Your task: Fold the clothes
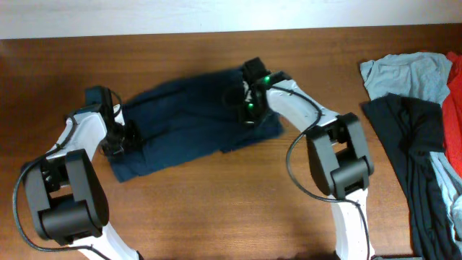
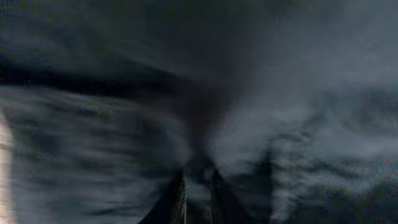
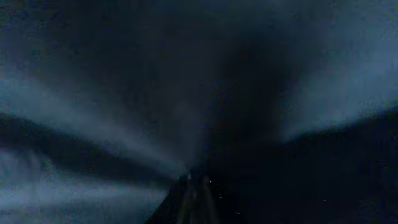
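The dark navy shorts (image 1: 188,119) lie spread and partly bunched on the wooden table (image 1: 216,209), slanting from lower left to upper right. My left gripper (image 1: 121,139) is down on their left end. In the left wrist view its fingers (image 2: 198,180) are close together with a small gap between them. My right gripper (image 1: 247,108) is down on the upper right part of the shorts. In the right wrist view its fingers (image 3: 196,183) are slightly apart over dark cloth (image 3: 93,124). The cloth fills both wrist views. The waistband and button are not visible.
A pale light-blue shirt (image 1: 408,76) lies at the far right. A long black garment (image 1: 411,144) lies below it, with red cloth (image 1: 455,108) at the right edge. The table's far edge runs along the top.
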Motion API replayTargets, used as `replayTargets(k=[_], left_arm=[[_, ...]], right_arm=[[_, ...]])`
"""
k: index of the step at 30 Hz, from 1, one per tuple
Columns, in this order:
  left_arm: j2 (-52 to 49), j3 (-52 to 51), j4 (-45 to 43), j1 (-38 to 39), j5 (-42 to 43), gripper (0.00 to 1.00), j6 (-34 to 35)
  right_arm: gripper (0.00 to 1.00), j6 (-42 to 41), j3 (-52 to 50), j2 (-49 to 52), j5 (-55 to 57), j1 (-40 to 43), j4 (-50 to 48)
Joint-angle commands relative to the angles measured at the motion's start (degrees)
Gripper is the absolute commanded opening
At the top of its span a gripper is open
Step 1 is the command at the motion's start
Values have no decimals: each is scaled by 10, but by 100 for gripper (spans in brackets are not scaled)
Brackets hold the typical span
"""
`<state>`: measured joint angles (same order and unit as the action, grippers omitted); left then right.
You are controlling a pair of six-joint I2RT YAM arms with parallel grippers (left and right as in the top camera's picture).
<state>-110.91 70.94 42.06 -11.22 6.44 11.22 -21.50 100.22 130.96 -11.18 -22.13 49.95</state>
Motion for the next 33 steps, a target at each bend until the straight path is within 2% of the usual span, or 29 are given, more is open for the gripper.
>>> replayTargets(k=[1, 5, 7, 10, 13, 16, 17, 18, 19, 20, 23, 25, 27, 30, 31, 33], left_arm=[[-12, 35, 5, 3, -6, 26, -20], [-12, 55, 14, 23, 17, 34, -33], [-12, 63, 28, 37, 17, 35, -44], [-12, 76, 57, 47, 17, 40, -62], [-12, 90, 91, 47, 38, 45, -61], [-12, 92, 90, 47, 129, 45, -61], [-12, 92, 83, 49, 161, 40, -62], [-12, 92, 72, 50, 193, 29, -66], [-12, 92, 53, 54, 225, 22, -89], [-13, 92, 37, 57, 237, 18, -104], [-14, 92, -27, 83, 240, 5, -170], [-20, 92, -51, 104, 234, 0, -205], [-29, 92, -62, 124, 210, 0, -212], [-61, 92, -74, 162, 128, 0, -211], [-81, 92, -69, 175, 52, 0, -177], [-92, 92, -66, 175, -1, 0, -142]], right_arm=[[6, -17, -28, 29, 113, 70, 111], [4, -18, -28, 24, 187, 100, 183], [5, -17, -28, 9, 231, 115, 188], [7, -3, -22, -26, 230, 129, 181], [15, 67, -14, -78, 165, 136, 159], [31, 141, -14, -141, 66, 135, 127], [31, 161, -14, -163, 21, 134, 116], [31, 177, -14, -181, -24, 132, 106], [31, 183, -14, -193, -60, 129, 98], [31, 183, -14, -195, -74, 127, 95], [18, 183, -17, -189, -119, 111, 85], [14, 183, -23, -177, -136, 96, 74], [13, 183, -28, -160, -155, 76, 63], [13, 183, -28, -129, -165, 39, 69], [13, 184, -28, -111, -167, 15, 77], [12, 202, -28, -97, -170, -8, 77]])
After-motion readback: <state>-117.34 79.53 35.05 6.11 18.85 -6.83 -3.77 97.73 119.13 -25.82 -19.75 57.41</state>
